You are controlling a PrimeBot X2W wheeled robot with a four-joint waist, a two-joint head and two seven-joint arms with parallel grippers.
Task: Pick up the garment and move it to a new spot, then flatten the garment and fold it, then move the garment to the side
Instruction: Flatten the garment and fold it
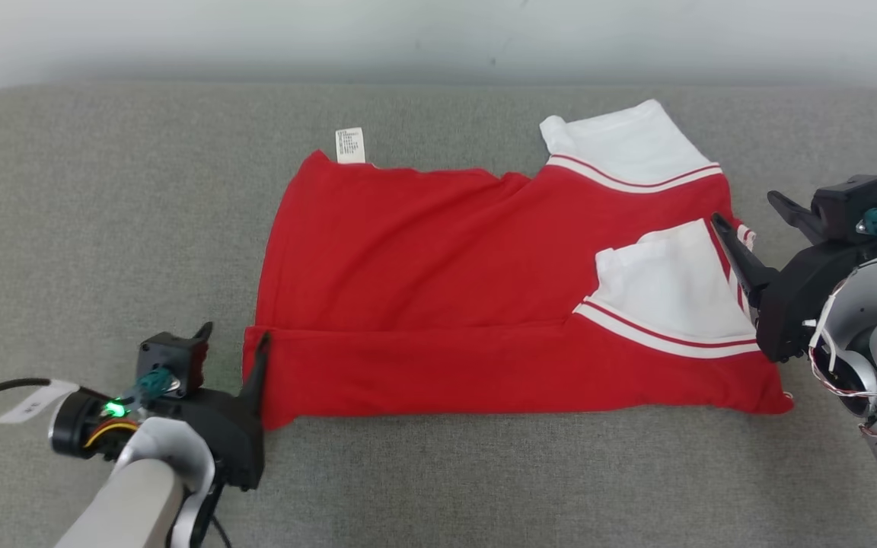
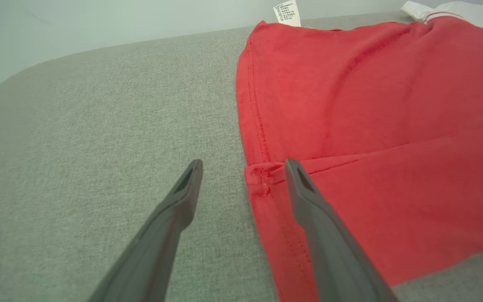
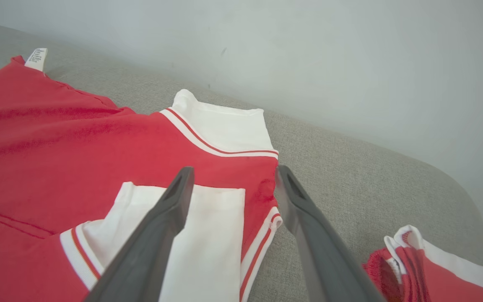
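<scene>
The garment [image 1: 438, 304] is a red shirt with white sleeves, lying spread on the grey padded surface [image 1: 103, 190]. Its near strip is folded up over the body, and one white sleeve [image 1: 667, 289] lies folded onto the red. My left gripper [image 1: 234, 335] stands open at the garment's near left corner; in the left wrist view the left gripper [image 2: 243, 164] straddles the hem of the garment [image 2: 371, 126]. At the right edge my right gripper [image 1: 744, 208] is open. In the right wrist view the right gripper [image 3: 234, 170] hovers over the folded sleeve [image 3: 208, 235] and side hem, holding nothing.
A white care label [image 1: 350, 144] sticks out at the garment's far left corner. A second bunched red-and-white cloth [image 3: 426, 268] lies on the surface to the right of my right gripper. A pale wall [image 1: 438, 38] runs behind the surface's far edge.
</scene>
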